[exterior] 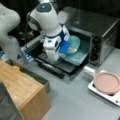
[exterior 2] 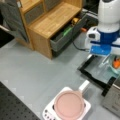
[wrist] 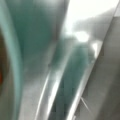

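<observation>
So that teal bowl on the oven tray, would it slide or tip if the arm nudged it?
The teal bowl looks wide and shallow, so it seems unlikely to tip. It sits on a shiny oven tray, so a push would probably make it slide. The orange item inside might shift. The gripper is right beside it.

The white and blue gripper (exterior 2: 106, 48) hangs over the open dark oven door (exterior 2: 96, 71), its jaws hidden behind its blue block. Just right of the jaws sits a pale teal glass bowl (exterior 2: 114, 70) with something orange inside. Below them a round pink pan (exterior 2: 69, 105) rests on a white hob (exterior 2: 51, 110). Left of the jaws stands a wooden cabinet (exterior 2: 50, 22) on the grey worktop (exterior 2: 30, 67).
</observation>
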